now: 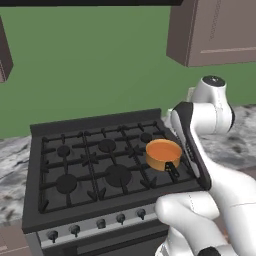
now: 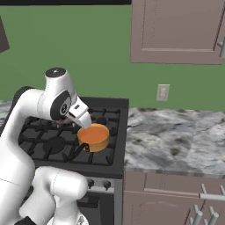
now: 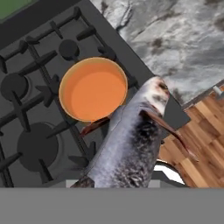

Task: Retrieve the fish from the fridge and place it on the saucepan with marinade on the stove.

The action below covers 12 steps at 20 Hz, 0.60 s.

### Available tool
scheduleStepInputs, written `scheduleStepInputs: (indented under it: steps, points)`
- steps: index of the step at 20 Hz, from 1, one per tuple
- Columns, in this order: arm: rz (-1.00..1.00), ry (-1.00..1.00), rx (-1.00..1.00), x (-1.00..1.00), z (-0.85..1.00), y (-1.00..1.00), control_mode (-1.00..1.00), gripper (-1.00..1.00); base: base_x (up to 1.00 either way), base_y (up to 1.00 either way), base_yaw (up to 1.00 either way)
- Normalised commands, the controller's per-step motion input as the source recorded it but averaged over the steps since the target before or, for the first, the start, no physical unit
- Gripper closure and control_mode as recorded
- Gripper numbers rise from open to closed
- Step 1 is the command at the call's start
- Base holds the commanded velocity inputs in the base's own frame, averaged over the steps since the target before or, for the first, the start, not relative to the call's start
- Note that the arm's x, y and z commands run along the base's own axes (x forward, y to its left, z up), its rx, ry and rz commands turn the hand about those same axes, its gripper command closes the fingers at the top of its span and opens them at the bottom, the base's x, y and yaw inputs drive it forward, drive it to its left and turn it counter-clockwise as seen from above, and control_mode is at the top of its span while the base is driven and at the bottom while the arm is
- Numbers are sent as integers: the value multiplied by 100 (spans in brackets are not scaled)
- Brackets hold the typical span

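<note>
Fish [image 3: 131, 148] fills the near part of the hand view: grey, mottled body with a paler head end, running from the bottom edge up and to the right. Its head reaches over the stove's front right corner, just beside the saucepan [image 3: 93, 89] and not inside it. The fish stays up in the air at the hand, so the gripper is grasping the fish; finger tips are hidden behind the body.

Landmark: saucepan. Orange, round, an orange layer inside, thin dark handle pointing toward the stove front. It sits on the front right burner of the stove [image 1: 75, 170].

Left of the saucepan, in the left base view: black grates, further round burners, and below them a grey front panel with a row of dark knobs [image 1: 100, 223].

Directly above the saucepan [image 2: 93, 136] in the right base view: the arm's wrist and hand, angled down toward the pan rim, not touching it.

Right of the saucepan: grey marbled counter [image 2: 176, 140] butts against the stove. A pale wall outlet [image 2: 162, 92] sits on the green wall behind it. A brown wall cabinet [image 2: 176, 30] hangs higher up.
</note>
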Motion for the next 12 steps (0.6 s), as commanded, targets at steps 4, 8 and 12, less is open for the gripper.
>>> scheduleStepInputs:
  steps: [4, 8, 12]
  points:
    - [0, 12, -2, 63, -33, 0, -100, 100, 0, 0, 0]
    - [0, 16, -1, 59, -38, 0, -100, 100, 0, 0, 0]
    - [0, 12, 0, 60, -35, 0, -100, 100, 0, 0, 0]
